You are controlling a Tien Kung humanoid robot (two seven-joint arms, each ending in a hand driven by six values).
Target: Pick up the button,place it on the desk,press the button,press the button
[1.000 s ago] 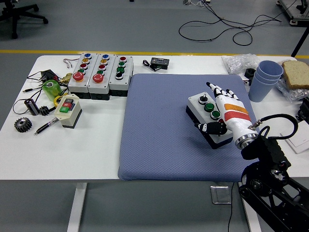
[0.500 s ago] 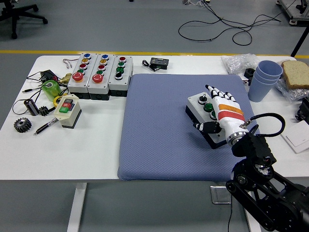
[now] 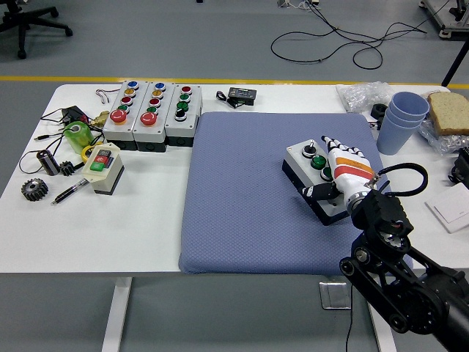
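A white-topped button box [image 3: 300, 158] with green buttons [image 3: 318, 161] on a black base lies on the blue mat [image 3: 242, 191], right of centre. My right hand [image 3: 338, 163], white with orange stripes, lies on top of the box's right half. Its fingers [image 3: 330, 141] reach over the buttons and its thumb [image 3: 316, 193] sits against the box's near side. The hand holds nothing. The black right arm [image 3: 388, 249] rises from the lower right corner. The left arm is out of view.
Three grey button boxes [image 3: 150, 111] stand at the back left, with a small switch box [image 3: 102, 167], a green roll [image 3: 76, 136], a gear [image 3: 34, 189] and cables nearby. Stacked blue cups [image 3: 401, 121] and bread [image 3: 448, 111] sit at the right.
My right arm has swung leftward and down, steepening the wrist. The hand stays on the box, its fingers drawn back slightly. The box has not moved.
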